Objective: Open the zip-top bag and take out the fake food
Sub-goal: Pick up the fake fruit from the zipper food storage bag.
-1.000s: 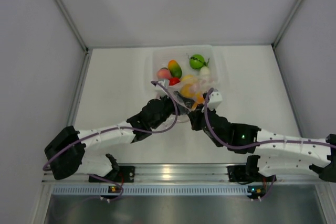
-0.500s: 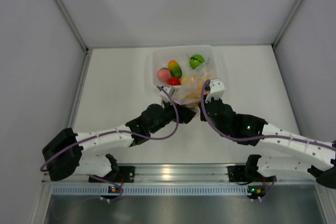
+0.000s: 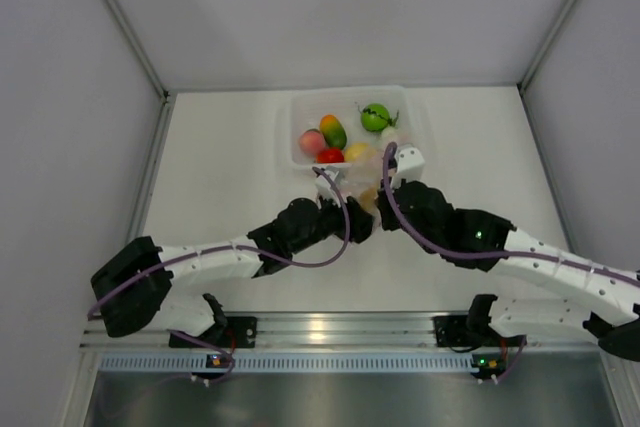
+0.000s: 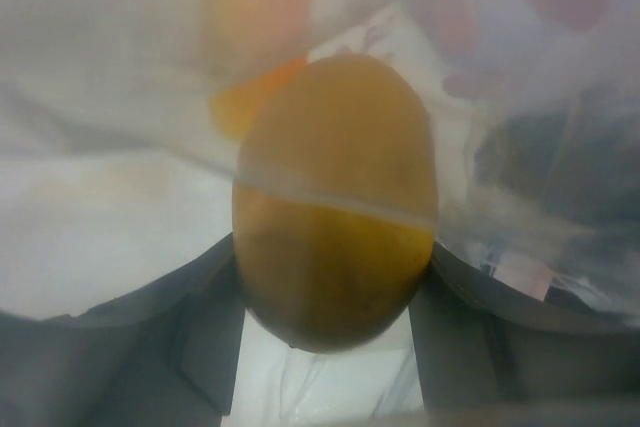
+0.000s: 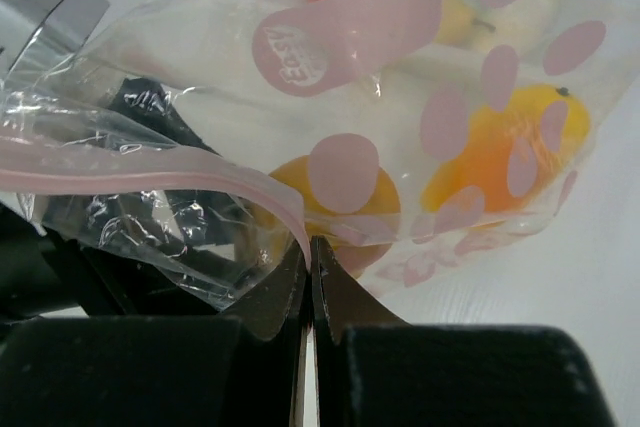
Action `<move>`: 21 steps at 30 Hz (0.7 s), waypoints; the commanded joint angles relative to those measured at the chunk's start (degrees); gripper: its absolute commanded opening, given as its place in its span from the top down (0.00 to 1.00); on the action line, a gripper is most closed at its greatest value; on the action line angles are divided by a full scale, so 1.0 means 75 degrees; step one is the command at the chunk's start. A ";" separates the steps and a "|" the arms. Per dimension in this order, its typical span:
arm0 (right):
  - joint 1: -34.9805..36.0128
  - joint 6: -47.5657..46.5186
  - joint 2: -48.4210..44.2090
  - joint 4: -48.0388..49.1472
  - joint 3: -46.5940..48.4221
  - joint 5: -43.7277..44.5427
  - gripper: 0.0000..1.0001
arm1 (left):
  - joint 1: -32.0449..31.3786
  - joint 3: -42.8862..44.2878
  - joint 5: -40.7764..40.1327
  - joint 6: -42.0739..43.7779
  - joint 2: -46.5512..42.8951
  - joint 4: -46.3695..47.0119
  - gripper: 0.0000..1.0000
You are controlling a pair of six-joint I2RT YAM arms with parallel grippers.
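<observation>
The zip-top bag point(image 3: 366, 187) lies crumpled between my two grippers, just in front of a clear tub. In the right wrist view it is clear with pink dots point(image 5: 345, 22), and my right gripper point(image 5: 309, 249) is shut on its pink zip strip point(image 5: 150, 179). Orange fake food point(image 5: 505, 142) shows through the film. My left gripper point(image 4: 333, 292) reaches into the bag mouth and is closed around a yellow-orange egg-shaped fruit point(image 4: 335, 147), half under the film. In the top view the left gripper point(image 3: 352, 211) and right gripper point(image 3: 381, 197) nearly meet.
The rigid clear tub point(image 3: 300, 107) stands at the back centre, holding a green fruit point(image 3: 375, 116), an orange-green one point(image 3: 333, 131), a pink one point(image 3: 312, 141), a red one point(image 3: 330, 155) and a yellow one point(image 3: 358, 152). White walls close in left, right and behind.
My left gripper has moved back toward me and down in the bag. My right gripper has moved away from me with the bag edge. The bag has bunched up tighter between them.
</observation>
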 commanded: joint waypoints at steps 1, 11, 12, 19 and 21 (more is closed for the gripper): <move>-0.0459 0.0361 0.0420 -0.0474 0.1039 -0.0042 1.00 | -0.0095 -0.0113 0.0645 0.0503 0.0073 0.0111 1.00; -0.1514 0.0384 0.1535 -0.1346 0.1310 0.0390 1.00 | -0.0095 -0.0418 0.2133 0.1289 -0.0324 0.0111 1.00; -0.1526 0.0408 0.1536 -0.1393 0.1264 0.0426 1.00 | -0.0095 -0.0465 0.2087 0.1301 -0.0406 0.0111 1.00; -0.1352 0.0466 0.0657 -0.0185 0.0420 -0.1275 1.00 | -0.0083 -0.0489 -0.0140 0.0856 -0.0759 -0.0369 1.00; -0.0988 0.0525 0.0761 -0.0373 0.0454 -0.0690 1.00 | -0.0083 -0.0454 0.0443 0.0867 -0.0794 -0.0334 1.00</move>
